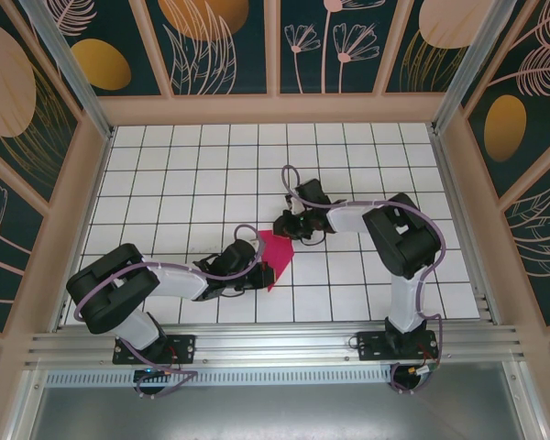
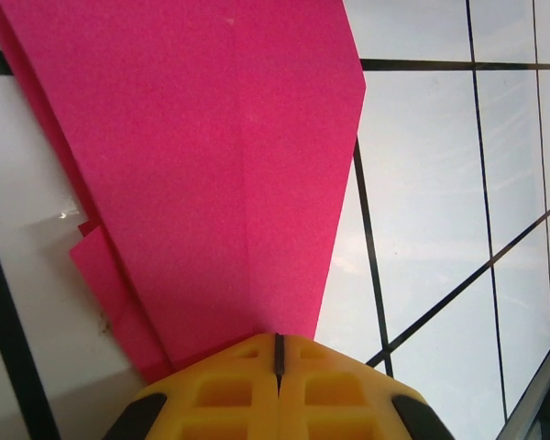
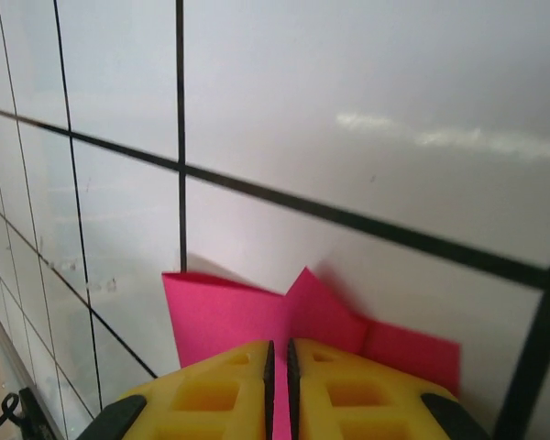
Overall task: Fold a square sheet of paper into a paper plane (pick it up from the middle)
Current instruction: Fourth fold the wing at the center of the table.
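Left hand (image 2: 277, 353) is clamped shut on one end of the folded pink paper (image 2: 211, 165) (crease down its middle), right hand (image 3: 279, 353) part open around the paper's opposite edge.

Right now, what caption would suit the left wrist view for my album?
Left tool, jaws shut, pinches the narrow end of the folded pink paper over a gridded table.

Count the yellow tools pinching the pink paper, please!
1. The left tool is shut on one end of the pink paper. The right tool is part open around the opposite end. No more seem hidden.
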